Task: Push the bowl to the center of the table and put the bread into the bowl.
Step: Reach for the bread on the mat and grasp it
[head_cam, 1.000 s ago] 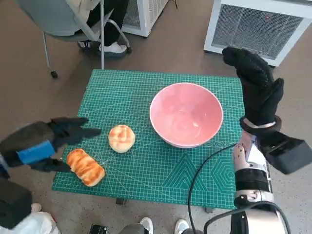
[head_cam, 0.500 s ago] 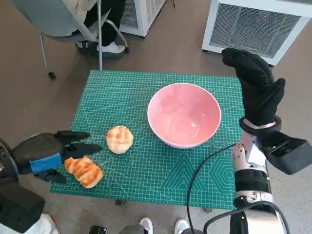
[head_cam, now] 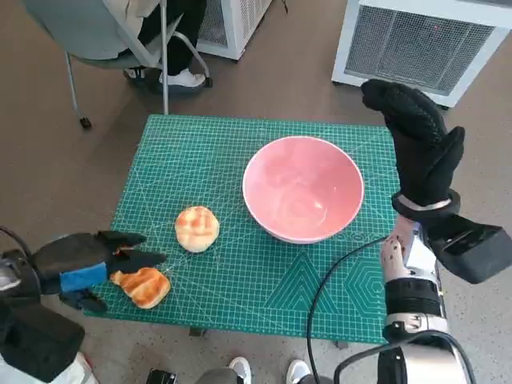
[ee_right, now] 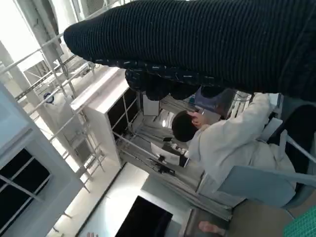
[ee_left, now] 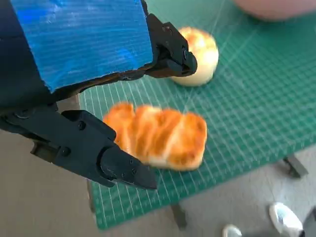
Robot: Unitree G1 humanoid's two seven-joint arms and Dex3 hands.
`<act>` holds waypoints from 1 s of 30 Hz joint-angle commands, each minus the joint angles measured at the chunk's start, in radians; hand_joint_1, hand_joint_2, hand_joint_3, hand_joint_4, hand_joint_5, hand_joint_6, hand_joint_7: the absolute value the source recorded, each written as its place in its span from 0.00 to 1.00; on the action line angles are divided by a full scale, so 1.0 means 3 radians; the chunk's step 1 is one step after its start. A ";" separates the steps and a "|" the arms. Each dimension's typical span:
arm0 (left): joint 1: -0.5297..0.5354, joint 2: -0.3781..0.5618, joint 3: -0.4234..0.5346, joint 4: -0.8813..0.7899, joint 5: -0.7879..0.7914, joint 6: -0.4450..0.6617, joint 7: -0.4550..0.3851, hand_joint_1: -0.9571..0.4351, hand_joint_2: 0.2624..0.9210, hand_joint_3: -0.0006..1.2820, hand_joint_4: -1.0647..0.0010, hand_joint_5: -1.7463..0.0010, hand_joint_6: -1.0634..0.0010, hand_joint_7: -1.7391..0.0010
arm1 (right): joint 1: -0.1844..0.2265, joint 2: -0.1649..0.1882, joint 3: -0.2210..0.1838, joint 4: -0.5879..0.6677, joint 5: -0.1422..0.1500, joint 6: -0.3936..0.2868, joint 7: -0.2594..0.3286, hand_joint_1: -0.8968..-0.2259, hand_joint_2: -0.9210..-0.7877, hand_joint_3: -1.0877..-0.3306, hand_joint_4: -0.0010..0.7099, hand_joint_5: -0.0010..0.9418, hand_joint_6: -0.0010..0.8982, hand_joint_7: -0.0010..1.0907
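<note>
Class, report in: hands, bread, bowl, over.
Left hand open beside long bread, not gripping. Right hand raised, empty. Pink bowl empty; round bun alongside.

A pink bowl stands upright and empty on the green mat, toward its right half. A round pale-golden bun lies to its left, apart from it. A longer, ridged, orange-brown bread lies flat near the mat's front left corner, close to the bun.

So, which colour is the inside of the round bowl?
Pink: the round bowl is glossy pale pink inside, best seen in the head view.
</note>
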 commanded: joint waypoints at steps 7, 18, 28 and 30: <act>-0.0019 -0.0067 -0.0188 0.0230 0.0037 0.0129 0.0052 0.61 0.62 0.00 0.77 1.00 0.65 1.00 | 0.0083 0.0008 -0.0015 0.0016 -0.0028 0.0064 -0.0050 0.46 0.00 0.42 0.53 0.00 0.38 0.11; -0.0218 -0.0408 -0.0496 0.0758 0.0228 0.0005 0.0417 0.60 0.66 0.01 0.69 0.99 0.60 0.99 | 0.0098 0.0028 0.0004 0.0032 -0.0059 0.0025 -0.0066 0.44 0.00 0.42 0.53 0.01 0.38 0.10; -0.0371 -0.0495 -0.0577 0.1282 0.0493 -0.0647 0.1083 0.68 0.98 0.06 0.30 0.50 0.38 0.56 | 0.0109 0.0047 -0.0013 0.0035 0.0023 0.0046 0.0015 0.44 0.00 0.42 0.54 0.00 0.37 0.09; -0.0413 -0.0496 -0.0584 0.1384 0.0582 -0.0788 0.1253 0.69 0.99 0.05 0.33 0.39 0.37 0.50 | 0.0108 0.0051 -0.0018 0.0040 0.0042 0.0053 0.0030 0.43 0.00 0.42 0.54 0.00 0.37 0.09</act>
